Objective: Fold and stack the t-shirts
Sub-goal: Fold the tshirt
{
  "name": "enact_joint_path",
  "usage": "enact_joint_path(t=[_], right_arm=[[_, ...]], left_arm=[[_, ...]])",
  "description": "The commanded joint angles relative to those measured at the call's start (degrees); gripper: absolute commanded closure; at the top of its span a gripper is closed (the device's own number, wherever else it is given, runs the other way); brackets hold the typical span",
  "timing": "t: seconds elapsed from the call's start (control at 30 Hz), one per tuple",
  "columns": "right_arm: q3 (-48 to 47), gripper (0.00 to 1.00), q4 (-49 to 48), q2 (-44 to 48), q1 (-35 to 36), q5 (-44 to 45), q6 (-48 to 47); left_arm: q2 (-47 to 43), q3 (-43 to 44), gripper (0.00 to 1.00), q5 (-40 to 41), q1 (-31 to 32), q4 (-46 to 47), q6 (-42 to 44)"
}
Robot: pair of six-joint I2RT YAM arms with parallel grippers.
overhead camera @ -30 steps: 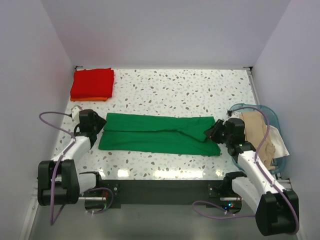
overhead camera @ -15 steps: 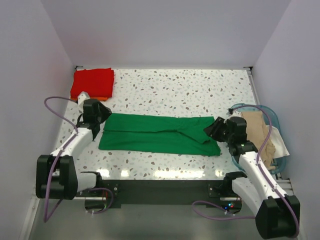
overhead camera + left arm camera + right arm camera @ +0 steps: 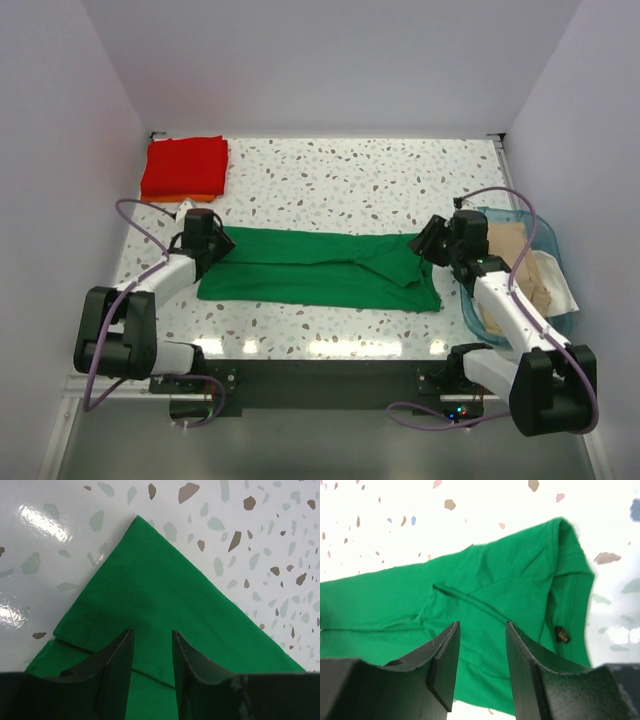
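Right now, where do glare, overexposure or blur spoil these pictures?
Top external view: sharp overall, with lamp reflections along the near edge of the table. Left wrist view: the green t-shirt is crisp, but bright glare patches sit on the table at upper left. Right wrist view: the table is washed out almost to white, and the green t-shirt looks slightly soft.

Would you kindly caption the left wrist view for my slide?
Left end effector, open, over a green t-shirt corner on the table.
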State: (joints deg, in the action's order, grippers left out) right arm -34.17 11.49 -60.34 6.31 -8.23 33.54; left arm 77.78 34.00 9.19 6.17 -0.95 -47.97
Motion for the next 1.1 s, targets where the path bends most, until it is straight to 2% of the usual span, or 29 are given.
enact_joint_path(t=[0.0, 0.2, 0.37, 0.53, 0.7, 0.9, 1.07], right_arm=[[-5.45, 0.55, 0.2, -3.46, -0.07, 4.09, -2.25], [-12.14, 0.52, 3.1, -12.69, -0.15, 8.92, -3.74], [-15.05, 0.52, 2.49, -19.89, -0.07, 8.76, -3.57], [-12.24, 0.52, 1.35, -18.77, 0.37, 9.02, -3.31], [-8.46, 0.5, -1.62, -15.43, 7.92, 12.35, -2.69], [-11.79, 0.49, -5.94, -23.93, 12.59, 10.07, -3.57], [-15.74, 0.45, -6.04, -27.46, 15.84, 12.53, -4.62]], left_arm=[[-1.13, -0.6, 0.59, -2.42, 0.15, 4.99, 0.94], [-2.89, -1.04, 0.58, -6.99, 0.24, 6.66, 2.0], [-4.74, -1.74, 0.58, -8.93, 0.5, 7.63, 2.26], [-5.27, -2.27, 0.56, -12.79, 1.03, 9.56, 2.35], [-3.78, -0.43, 0.53, -15.61, 3.4, 12.02, 3.4], [0.26, 3.26, 0.52, -16.92, 8.67, 12.64, 4.9], [2.82, 3.36, 0.52, -16.66, 11.84, 13.69, 4.55]])
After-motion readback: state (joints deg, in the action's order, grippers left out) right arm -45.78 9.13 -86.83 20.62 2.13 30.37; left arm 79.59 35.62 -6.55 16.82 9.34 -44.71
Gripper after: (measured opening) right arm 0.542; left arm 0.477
